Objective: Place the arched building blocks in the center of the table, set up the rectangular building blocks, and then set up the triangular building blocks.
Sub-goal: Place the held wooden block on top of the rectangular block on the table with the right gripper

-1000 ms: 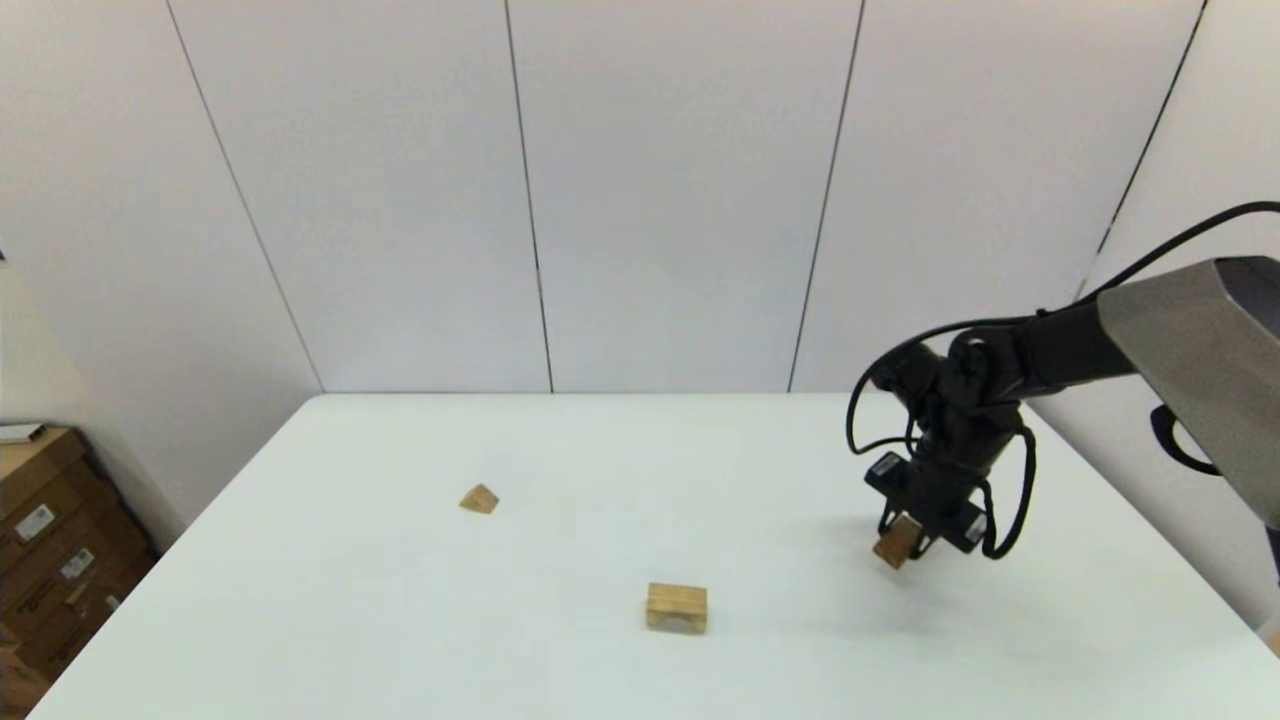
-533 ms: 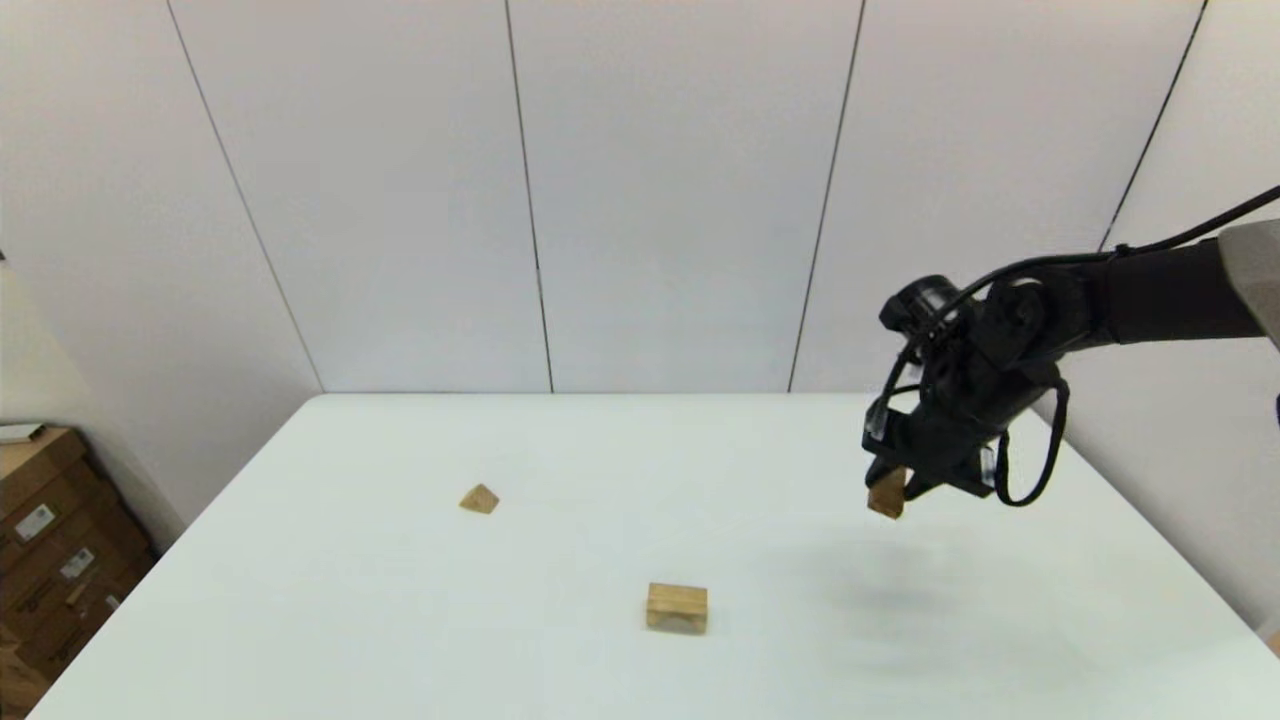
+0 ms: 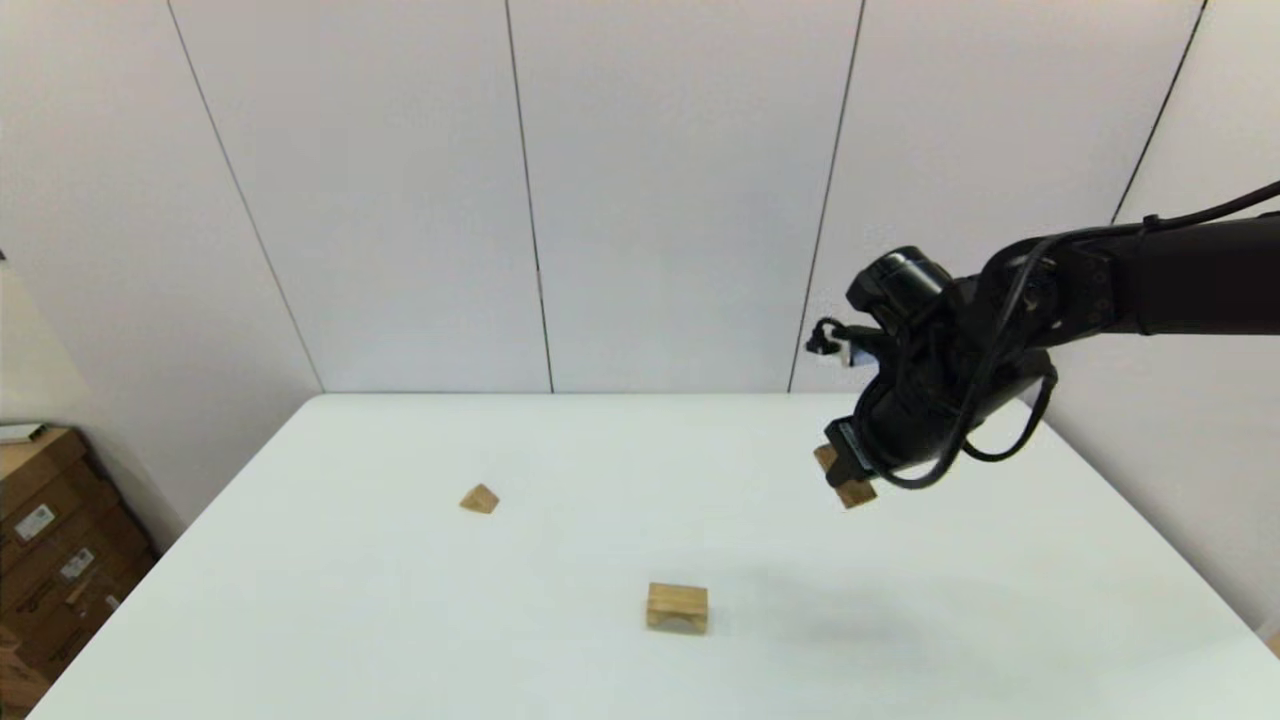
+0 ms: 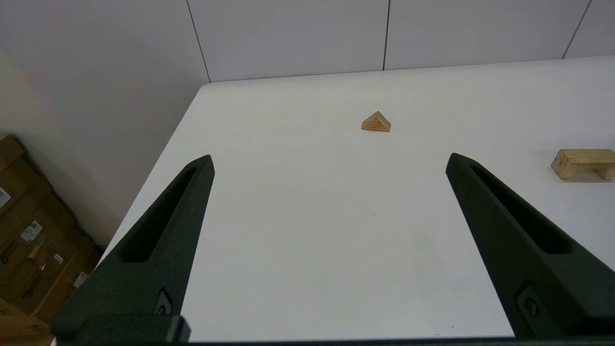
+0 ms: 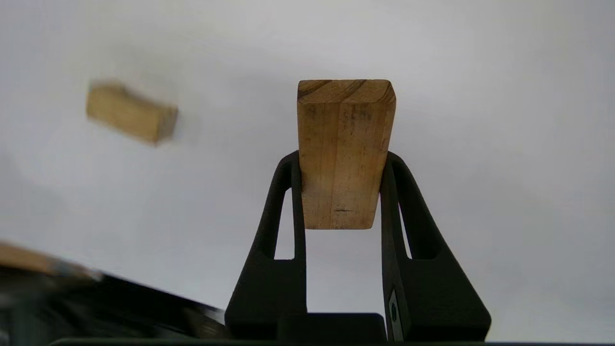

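My right gripper (image 3: 848, 478) hangs above the right half of the white table (image 3: 400, 620), shut on the rectangular block (image 3: 845, 485), a tan slab. The right wrist view shows that slab (image 5: 343, 154) clamped between the two black fingers (image 5: 281, 202), sticking out past their tips. The arched block (image 3: 677, 607) stands near the table's middle front, left of and below the held slab; it is blurred in the right wrist view (image 5: 130, 113). The triangular block (image 3: 479, 498) lies at centre left. My left gripper (image 4: 329, 163) is open over the table's left front, with the triangular block (image 4: 376, 122) ahead of it and the arched block (image 4: 584, 163) off to one side.
Cardboard boxes (image 3: 45, 540) are stacked on the floor beyond the table's left edge. A white panelled wall (image 3: 640, 190) rises behind the table's far edge.
My right arm has lifted the rectangular block off the right side of the table and carried it up and to the left. The other two blocks have not moved.
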Tool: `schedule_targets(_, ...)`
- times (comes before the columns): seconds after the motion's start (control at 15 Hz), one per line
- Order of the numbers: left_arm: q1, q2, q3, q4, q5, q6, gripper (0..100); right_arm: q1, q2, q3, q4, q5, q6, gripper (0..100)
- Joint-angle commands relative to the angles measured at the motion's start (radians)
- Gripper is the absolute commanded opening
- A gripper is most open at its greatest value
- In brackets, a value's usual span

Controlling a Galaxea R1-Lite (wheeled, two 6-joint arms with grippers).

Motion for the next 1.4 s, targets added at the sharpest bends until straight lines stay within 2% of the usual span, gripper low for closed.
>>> schedule_targets(0.07, -0.001, 0.001, 0.0, 0.0, 0.0, 0.001, 100, 0.063, -0.009, 0.016, 0.04, 0.005, -0.489, 0)
schedule_targets(0.33, 0.001, 0.001, 0.0, 0.0, 0.0, 0.001, 100, 0.121, 0.002, 0.017, 0.113, -0.006, -0.917, 0)
schedule_targets(0.4, 0.001, 0.001, 0.0, 0.0, 0.0, 0.001, 100, 0.138, 0.006, 0.017, 0.126, -0.007, -0.983, 0)
schedule_targets(0.53, 0.001, 0.001, 0.0, 0.0, 0.0, 0.001, 100, 0.166, 0.016, 0.016, 0.148, -0.007, -1.067, 0)
schedule_targets(0.67, -0.001, 0.001, 0.0, 0.0, 0.0, 0.001, 100, 0.192, 0.031, 0.016, 0.148, -0.007, -1.113, 0)
schedule_targets(0.87, 0.001, 0.001, 0.0, 0.0, 0.0, 0.001, 100, 0.224, 0.066, 0.005, 0.148, -0.013, -1.147, 0)
schedule_targets(1.0, -0.001, 0.001, 0.0, 0.0, 0.0, 0.001, 100, 0.251, 0.099, -0.013, 0.148, -0.036, -1.144, 0)
schedule_targets(1.13, 0.001, 0.001, 0.0, 0.0, 0.0, 0.001, 100, 0.267, 0.137, -0.062, 0.149, -0.038, -1.141, 0)
schedule_targets(1.27, -0.001, 0.001, 0.0, 0.0, 0.0, 0.001, 100, 0.285, 0.2, -0.16, 0.185, -0.033, -1.128, 0)
schedule_targets(1.4, 0.001, 0.001, 0.0, 0.0, 0.0, 0.001, 100, 0.305, 0.25, -0.246, 0.234, -0.035, -1.085, 0)
